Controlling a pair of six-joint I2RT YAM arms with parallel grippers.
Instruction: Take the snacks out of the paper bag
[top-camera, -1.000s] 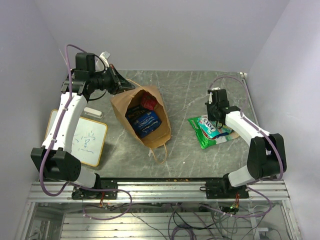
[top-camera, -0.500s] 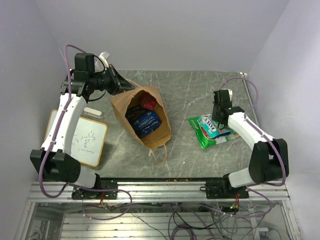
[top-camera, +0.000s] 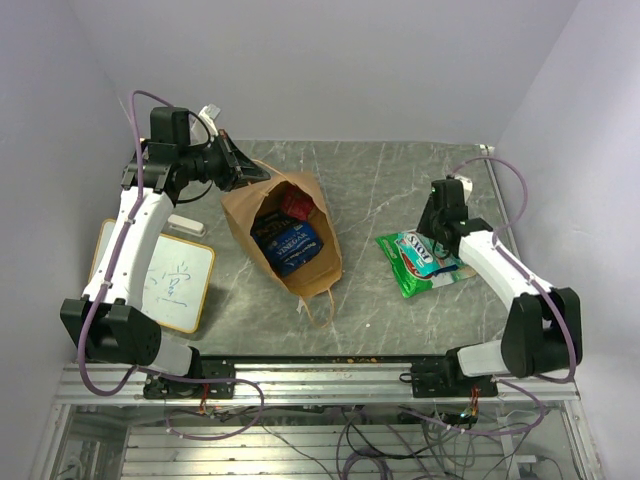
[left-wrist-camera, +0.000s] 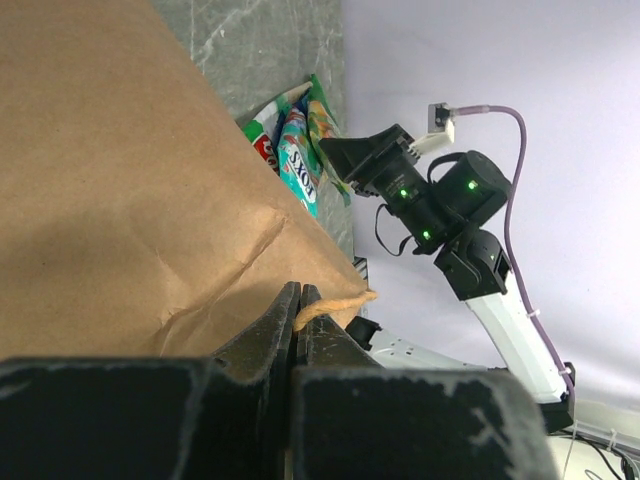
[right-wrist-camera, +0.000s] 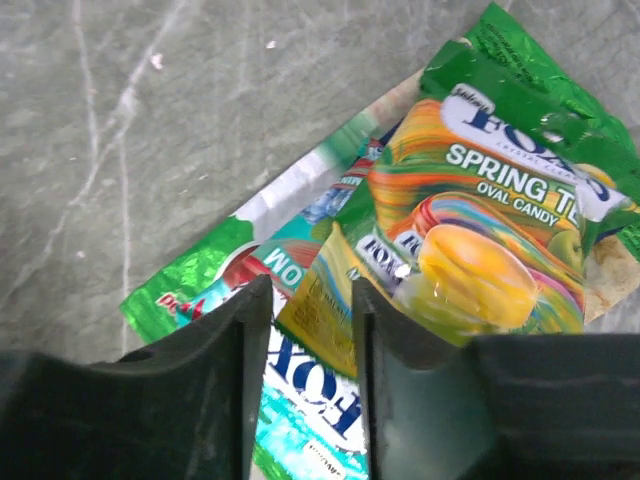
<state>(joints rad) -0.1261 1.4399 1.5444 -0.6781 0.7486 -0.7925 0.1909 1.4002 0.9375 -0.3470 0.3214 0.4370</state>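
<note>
The brown paper bag (top-camera: 310, 265) lies on its side on the grey table, its mouth facing the near right. Inside it I see a blue packet (top-camera: 290, 243) and a small red one (top-camera: 296, 206). My left gripper (top-camera: 250, 172) is shut on the bag's twisted string handle (left-wrist-camera: 335, 303) at the far rim, against the paper (left-wrist-camera: 130, 200). My right gripper (top-camera: 436, 228) is open and empty, just above three packets lying on the table: a yellow-green one (right-wrist-camera: 500, 230) on top of a green-white one (right-wrist-camera: 300, 380) and a teal one. The gripper mostly hides the yellow-green one in the top view (top-camera: 422, 260).
A small whiteboard (top-camera: 178, 285) with writing lies at the left, with a white eraser (top-camera: 187, 224) beyond it. The bag's other string handle (top-camera: 320, 305) lies toward the near edge. Walls stand close on the left, right and back.
My right arm has drawn up a little from the packets. The left gripper and the bag have not moved.
</note>
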